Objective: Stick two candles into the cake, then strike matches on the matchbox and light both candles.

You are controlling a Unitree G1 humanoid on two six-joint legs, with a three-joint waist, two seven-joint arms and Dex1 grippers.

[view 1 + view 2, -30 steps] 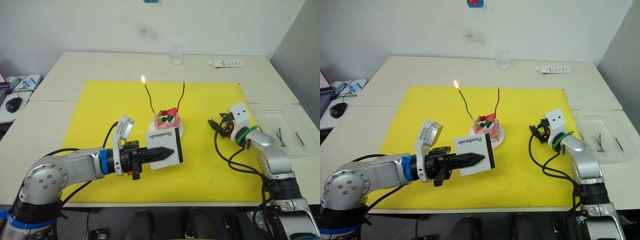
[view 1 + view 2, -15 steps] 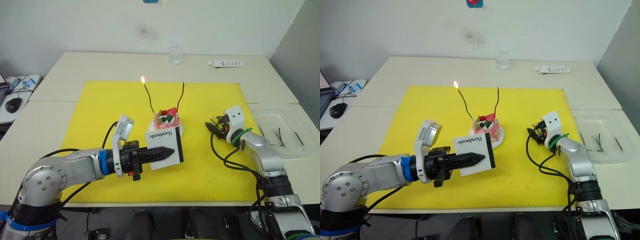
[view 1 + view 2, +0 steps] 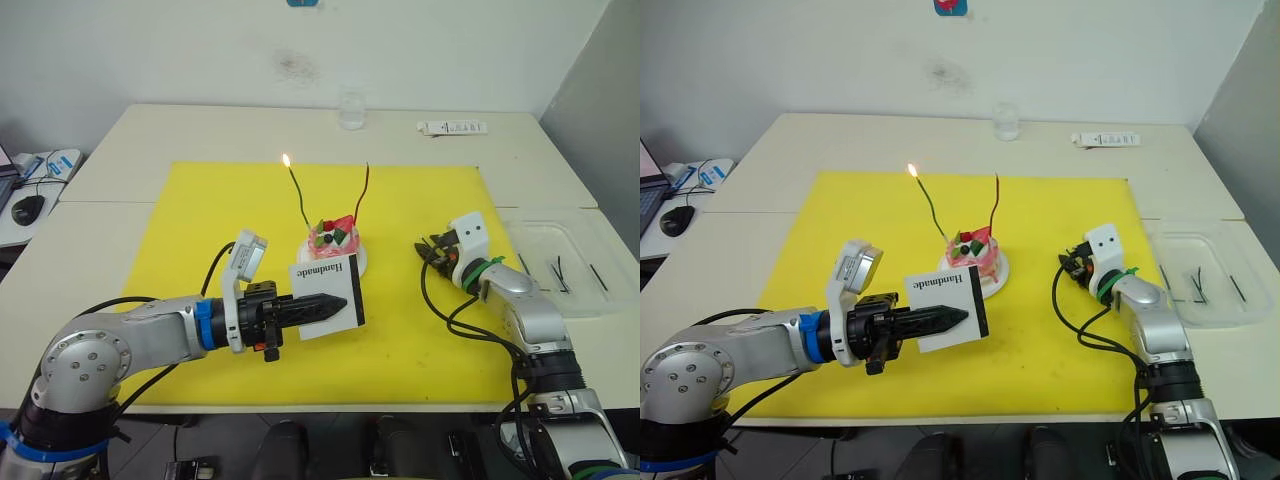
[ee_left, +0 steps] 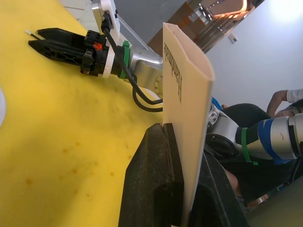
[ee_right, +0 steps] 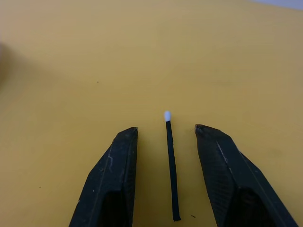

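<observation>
**Right arm re-positioned; one candle lit, one to go**

1. Left gripper (image 3: 343, 301): pressed together on the matchbox (image 3: 322, 272). The box stands upright on edge above the yellow mat (image 3: 200, 220), at 6 o'clock from the cake (image 3: 333, 238). Its position is unchanged over the last second.
2. Cake: at mat centre, with both candles planted. The green candle (image 3: 297, 195) leans toward 11 o'clock and carries a flame (image 3: 286, 159). The red candle (image 3: 362, 190) leans toward 1 o'clock and is unlit.
3. Right gripper (image 5: 165, 130): at 3 o'clock from the cake, low over the mat, pointing toward 9 o'clock. Over the last second it shifted toward the cake, then eased slightly back. Its fingers are spread. A match (image 5: 171, 170) with a white head lies in line between them, touching neither where visible. It rests on the mat.
4. Tray (image 3: 530, 225): at 3 o'clock from the right gripper, holding spare matches.

Assessment: planting is complete and lighting is half done. The small shift suggests the right arm is closing in to pinch the match. The strike requires a firm pinch on the match first.
</observation>
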